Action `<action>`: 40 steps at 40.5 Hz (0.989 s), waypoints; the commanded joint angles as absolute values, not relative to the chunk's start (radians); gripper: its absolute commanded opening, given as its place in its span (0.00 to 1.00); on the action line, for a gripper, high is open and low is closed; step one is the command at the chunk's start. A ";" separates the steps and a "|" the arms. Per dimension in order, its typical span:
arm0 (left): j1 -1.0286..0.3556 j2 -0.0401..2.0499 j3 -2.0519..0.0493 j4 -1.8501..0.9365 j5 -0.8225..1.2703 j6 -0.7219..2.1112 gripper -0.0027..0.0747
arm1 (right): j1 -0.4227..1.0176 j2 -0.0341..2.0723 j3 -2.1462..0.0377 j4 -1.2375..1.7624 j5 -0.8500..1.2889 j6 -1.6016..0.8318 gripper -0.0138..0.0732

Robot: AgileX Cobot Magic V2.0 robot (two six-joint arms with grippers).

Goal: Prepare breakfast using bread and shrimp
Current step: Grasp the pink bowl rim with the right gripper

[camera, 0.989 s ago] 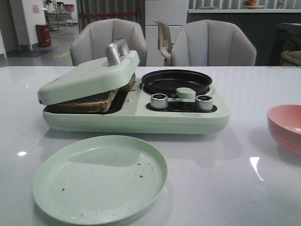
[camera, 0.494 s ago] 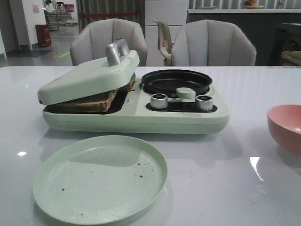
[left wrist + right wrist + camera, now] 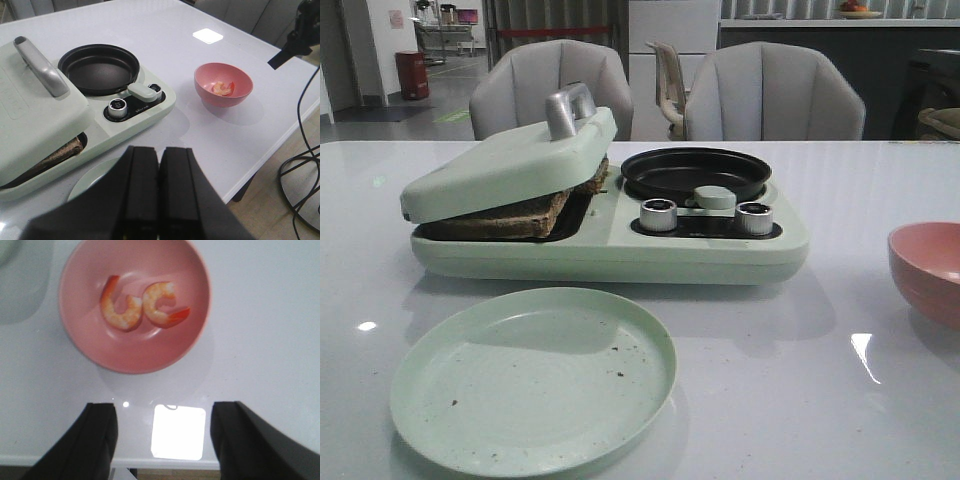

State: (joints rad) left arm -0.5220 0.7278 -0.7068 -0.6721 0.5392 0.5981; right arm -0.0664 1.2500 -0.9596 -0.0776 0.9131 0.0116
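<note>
A pale green breakfast maker [image 3: 620, 245] sits on the glossy white table [image 3: 840, 380]. Its hinged green lid [image 3: 505, 165], topped by a silver metal handle [image 3: 568, 108], rests tilted on the dark-crusted sandwich bread [image 3: 515, 215], which lies in the left grill compartment and keeps the lid from closing flat. Beside it on the right of the appliance is a round black frying pan [image 3: 695, 172], with 2 silver knobs [image 3: 658, 214] in front of it and a small green lever between them.

Nearer the camera, in front of the appliance, lies a round pale green plate [image 3: 532, 378] carrying a few dark crumbs. A pink round bowl [image 3: 928, 270] stands well apart at the right edge of the table. In the right wrist view the same bowl [image 3: 134, 302] holds 2 curled pink-orange shrimp [image 3: 142, 305], lying side by side and touching near the bowl's middle.

The right gripper [image 3: 162, 440] hangs above the table just beside the bowl, its black fingers [image 3: 97, 440] spread wide with nothing between them. The left gripper [image 3: 159, 190] is up above the near edge of the green plate, its 2 black fingers [image 3: 142, 187] pressed together and holding nothing.
</note>
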 commanded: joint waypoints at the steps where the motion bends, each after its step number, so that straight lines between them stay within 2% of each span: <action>1: -0.530 0.724 -0.738 -0.698 0.488 0.600 0.16 | -0.120 1.311 -1.042 -0.065 0.862 -0.020 0.75; 18: -0.530 0.724 -0.738 -0.698 0.488 0.600 0.16 | -0.141 1.652 -1.244 -0.100 0.838 -0.036 0.75; 33: -0.530 0.724 -0.738 -0.698 0.488 0.600 0.16 | -0.141 1.772 -1.275 -0.120 0.830 -0.036 0.75; 36: -0.530 0.724 -0.738 -0.698 0.488 0.600 0.16 | -0.141 1.788 -1.275 -0.120 0.830 -0.036 0.72; 40: -0.530 0.724 -0.738 -0.698 0.488 0.600 0.16 | -0.141 1.796 -1.275 -0.120 0.827 -0.036 0.61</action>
